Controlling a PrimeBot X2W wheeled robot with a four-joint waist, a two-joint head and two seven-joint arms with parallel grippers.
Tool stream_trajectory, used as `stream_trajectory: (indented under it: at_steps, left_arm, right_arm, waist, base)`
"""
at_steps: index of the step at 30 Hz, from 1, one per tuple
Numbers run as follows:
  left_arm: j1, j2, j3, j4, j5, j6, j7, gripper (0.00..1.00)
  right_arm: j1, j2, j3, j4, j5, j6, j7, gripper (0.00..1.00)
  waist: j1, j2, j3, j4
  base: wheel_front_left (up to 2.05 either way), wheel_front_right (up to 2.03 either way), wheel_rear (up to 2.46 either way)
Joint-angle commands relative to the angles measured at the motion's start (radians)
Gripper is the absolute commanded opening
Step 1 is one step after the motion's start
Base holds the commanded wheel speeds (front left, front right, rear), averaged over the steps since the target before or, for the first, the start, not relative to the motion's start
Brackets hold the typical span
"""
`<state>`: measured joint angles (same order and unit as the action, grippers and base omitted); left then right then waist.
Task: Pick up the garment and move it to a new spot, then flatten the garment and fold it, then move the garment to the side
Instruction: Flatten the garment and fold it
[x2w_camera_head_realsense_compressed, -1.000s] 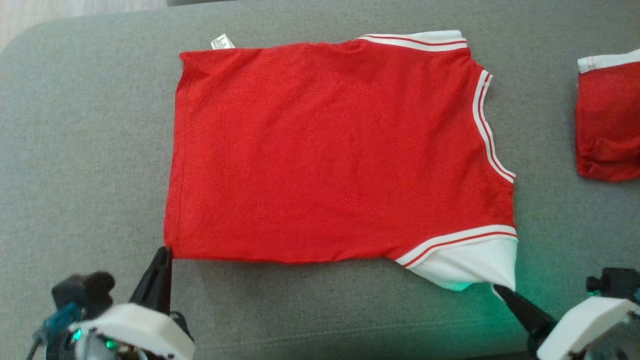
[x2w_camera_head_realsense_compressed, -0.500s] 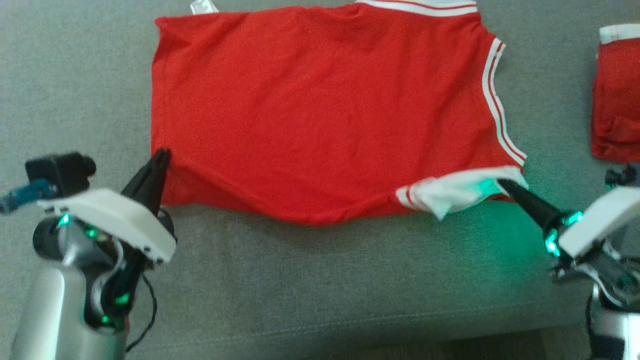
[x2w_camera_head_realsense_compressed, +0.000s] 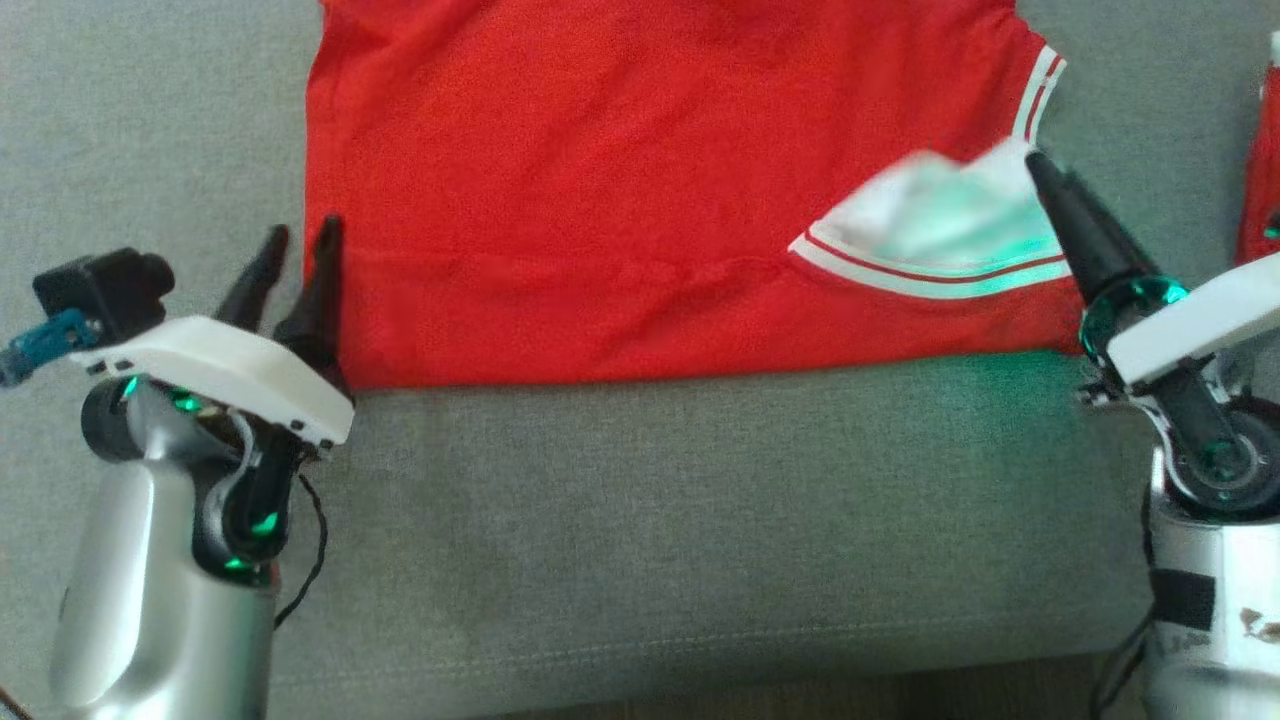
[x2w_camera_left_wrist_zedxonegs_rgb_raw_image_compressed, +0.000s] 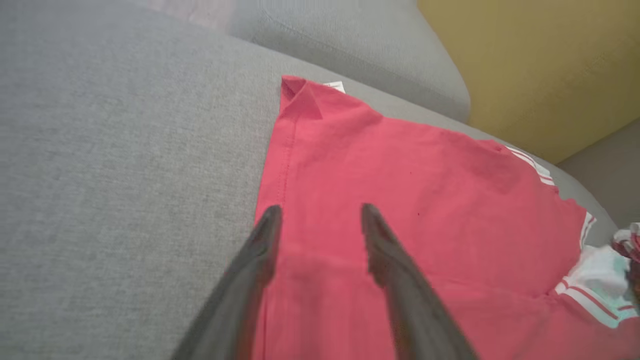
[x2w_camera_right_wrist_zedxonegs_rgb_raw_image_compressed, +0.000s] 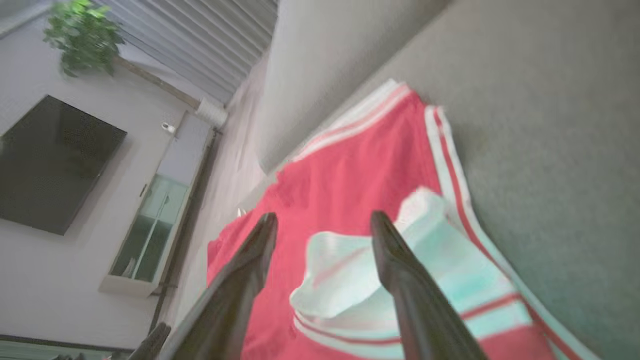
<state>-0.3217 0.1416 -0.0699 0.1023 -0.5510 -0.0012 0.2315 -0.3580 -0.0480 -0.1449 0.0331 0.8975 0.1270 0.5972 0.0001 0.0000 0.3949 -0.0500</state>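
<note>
The garment (x2w_camera_head_realsense_compressed: 620, 200) is a red shirt with white, red-striped trim, lying flat on the grey sofa seat (x2w_camera_head_realsense_compressed: 700, 520), its near part doubled over onto itself. My left gripper (x2w_camera_head_realsense_compressed: 303, 230) stands open at the garment's left edge, and in the left wrist view the left gripper (x2w_camera_left_wrist_zedxonegs_rgb_raw_image_compressed: 320, 210) hovers over red cloth (x2w_camera_left_wrist_zedxonegs_rgb_raw_image_compressed: 425, 190) with nothing between its fingers. My right gripper (x2w_camera_head_realsense_compressed: 1035, 165) is open at the right side, just above the blurred white sleeve (x2w_camera_head_realsense_compressed: 930, 220). In the right wrist view the right gripper (x2w_camera_right_wrist_zedxonegs_rgb_raw_image_compressed: 324, 216) has its fingers spread over that sleeve (x2w_camera_right_wrist_zedxonegs_rgb_raw_image_compressed: 345, 270).
A second red garment (x2w_camera_head_realsense_compressed: 1262, 180) lies at the right edge of the seat. The seat's front seam (x2w_camera_head_realsense_compressed: 700, 640) runs below the arms. A grey back cushion (x2w_camera_left_wrist_zedxonegs_rgb_raw_image_compressed: 360, 45) rises behind the shirt. A television (x2w_camera_right_wrist_zedxonegs_rgb_raw_image_compressed: 55, 165) and cabinet (x2w_camera_right_wrist_zedxonegs_rgb_raw_image_compressed: 155, 230) stand beyond.
Both grippers carried the shirt's near edge away from me, over the rest, then opened and let it go. The white sleeve now lies on the red cloth. The head camera also shifted.
</note>
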Motion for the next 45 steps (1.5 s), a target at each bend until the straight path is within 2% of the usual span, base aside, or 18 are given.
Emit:
stream_trajectory:
  at_steps: [1,5,10,16,22,29,36,45]
  left_arm:
    - [-0.031,0.015,0.033,-0.030,0.020,-0.004,-0.028,1.00]
    - [-0.016,0.006,0.025,-0.034,0.084,0.006,-0.162,1.00]
    - [0.018,-0.001,-0.001,-0.058,0.191,0.033,-0.341,1.00]
    - [0.094,-0.003,-0.029,-0.058,0.268,0.061,-0.447,1.00]
    - [0.193,-0.010,-0.038,-0.054,0.295,0.082,-0.477,1.00]
    - [0.230,-0.017,-0.042,-0.031,0.285,0.078,-0.484,1.00]
    - [0.188,-0.009,-0.050,0.056,0.244,0.043,-0.440,1.00]
    - [0.092,-0.004,-0.035,0.222,0.172,0.005,-0.366,1.00]
  right_arm:
    - [-0.006,-0.015,0.036,-0.056,-0.015,0.004,-0.043,1.00]
    - [0.037,-0.076,0.135,-0.116,-0.112,0.004,-0.271,1.00]
    - [0.093,-0.153,0.214,-0.119,-0.277,0.004,-0.535,1.00]
    - [0.177,-0.172,0.225,-0.096,-0.434,0.004,-0.681,1.00]
    - [0.265,-0.158,0.217,-0.081,-0.501,0.004,-0.718,1.00]
    - [0.298,-0.138,0.208,-0.073,-0.520,0.004,-0.714,1.00]
    - [0.269,-0.148,0.200,-0.004,-0.543,0.004,-0.686,1.00]
    - [0.161,-0.168,0.199,0.187,-0.540,0.004,-0.642,1.00]
  waist:
    - [-0.0001,0.0000,0.001,0.000]
    - [-0.0001,0.0000,0.002,-0.003]
    - [-0.0001,0.0000,-0.013,-0.007]
    - [-0.0001,0.0000,-0.043,-0.019]
    - [-0.0001,0.0000,-0.073,-0.031]
    - [-0.0001,0.0000,-0.092,-0.031]
    - [-0.0001,0.0000,-0.088,-0.027]
    - [-0.0001,0.0000,-0.041,-0.023]
  base:
    - [0.00,0.00,0.00]
    - [0.00,0.00,0.00]
    - [0.00,0.00,0.00]
    - [0.00,0.00,0.00]
    - [0.00,0.00,0.00]
    - [0.00,0.00,0.00]
    - [0.00,0.00,0.00]
    - [0.00,0.00,0.00]
